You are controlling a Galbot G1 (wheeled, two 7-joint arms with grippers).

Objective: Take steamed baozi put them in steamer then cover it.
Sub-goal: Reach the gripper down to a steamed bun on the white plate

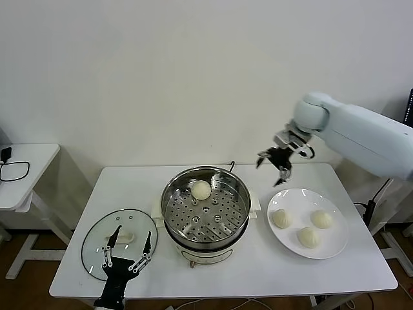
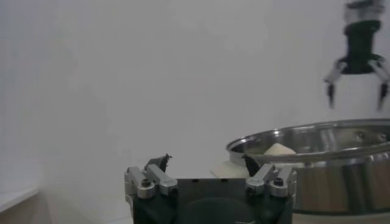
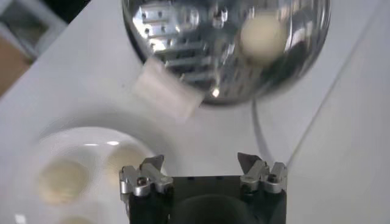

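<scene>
Steamer (image 1: 206, 213) sits mid-frame on the desk (image 1: 258, 274) in the head view, one baozi (image 1: 201, 189) on its tray; three more lie on the plate (image 1: 335, 242) at right. The cover (image 1: 97, 248) rests lower left under the released left gripper (image 1: 129, 245). The right gripper (image 1: 274, 166), spread and empty, hangs above the plate's upper edge.

Left wrist view: left gripper (image 2: 204, 163) spread, steamer (image 2: 329, 158) at right.

Right wrist view: right gripper (image 3: 201, 163) spread, steamer (image 3: 225, 42) at top, plate (image 3: 36, 152) lower left.
</scene>
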